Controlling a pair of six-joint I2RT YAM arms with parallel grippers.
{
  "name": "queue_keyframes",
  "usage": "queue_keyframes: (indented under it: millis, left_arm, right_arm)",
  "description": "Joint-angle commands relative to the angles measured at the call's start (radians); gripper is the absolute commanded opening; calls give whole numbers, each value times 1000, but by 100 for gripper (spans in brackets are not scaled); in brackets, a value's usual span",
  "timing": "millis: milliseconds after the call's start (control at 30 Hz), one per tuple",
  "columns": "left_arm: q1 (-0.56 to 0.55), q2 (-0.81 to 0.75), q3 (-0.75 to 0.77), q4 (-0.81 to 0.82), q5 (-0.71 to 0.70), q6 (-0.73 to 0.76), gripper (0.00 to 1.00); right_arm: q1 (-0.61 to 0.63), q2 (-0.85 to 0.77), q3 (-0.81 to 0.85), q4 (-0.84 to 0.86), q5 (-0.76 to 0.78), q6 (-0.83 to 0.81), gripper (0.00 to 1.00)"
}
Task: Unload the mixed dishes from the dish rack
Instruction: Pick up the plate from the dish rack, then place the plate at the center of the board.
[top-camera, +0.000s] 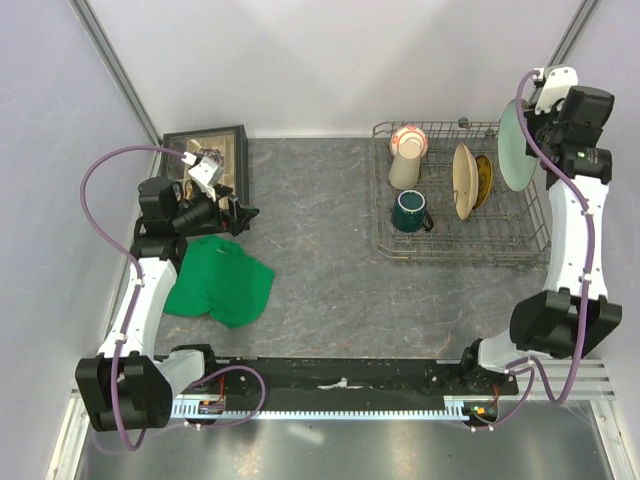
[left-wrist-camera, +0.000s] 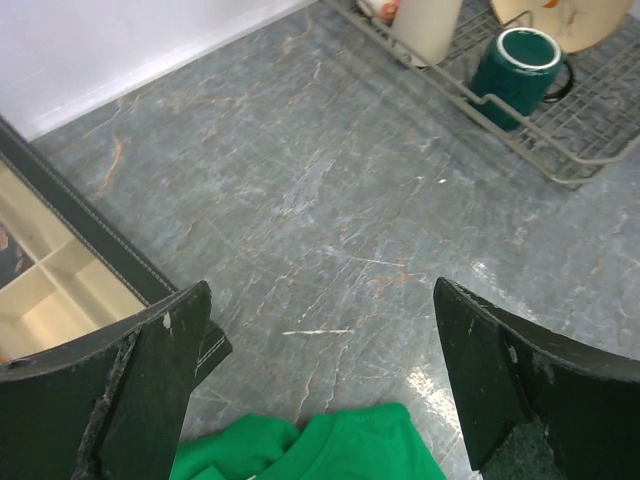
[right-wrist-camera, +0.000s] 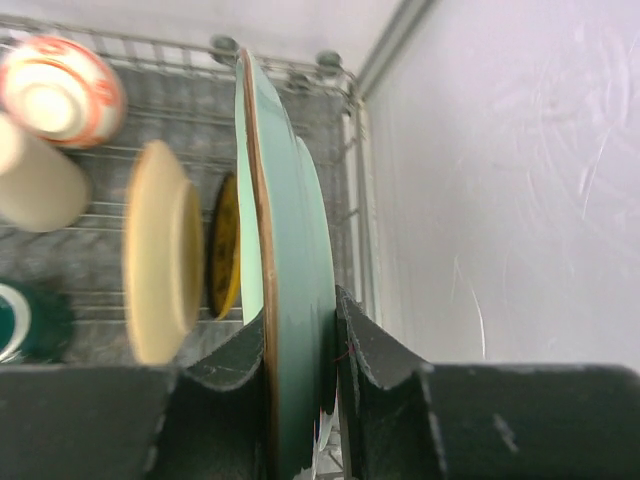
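Observation:
My right gripper (top-camera: 532, 124) (right-wrist-camera: 300, 335) is shut on the rim of a pale green plate (top-camera: 515, 147) (right-wrist-camera: 288, 230), held on edge above the right end of the grey wire dish rack (top-camera: 460, 252) (right-wrist-camera: 330, 70). In the rack a tan plate (top-camera: 463, 181) (right-wrist-camera: 160, 250) and a yellow-centred plate (top-camera: 484, 180) (right-wrist-camera: 224, 245) stand upright. Left of them are a dark green mug (top-camera: 410, 211) (left-wrist-camera: 518, 62), a beige cup (top-camera: 404, 170) and a red-and-white bowl (top-camera: 408, 139) (right-wrist-camera: 55, 90). My left gripper (top-camera: 238, 212) (left-wrist-camera: 320, 330) hangs open and holds nothing, far left of the rack.
A green cloth (top-camera: 220, 280) (left-wrist-camera: 330, 450) lies crumpled on the table just below my left gripper. A black box (top-camera: 210, 150) (left-wrist-camera: 70, 270) stands at the back left by the wall. Walls close in behind and on both sides; the right wall is close to the held plate.

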Motion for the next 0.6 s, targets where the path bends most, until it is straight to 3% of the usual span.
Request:
queue_keyframes:
  millis: [0,100,567]
  left_arm:
    - [-7,-33,60,-31,162,40,100]
    - [-36,-41,74,-49,225,54,98]
    - [-281,-24,178,-155,199,209,100]
  right_arm:
    - [16,-116,115,-17,-201,26,0]
    - [36,-151,112,-55,-287,31,0]
    - [317,-259,-26,-195,-558,-78,1]
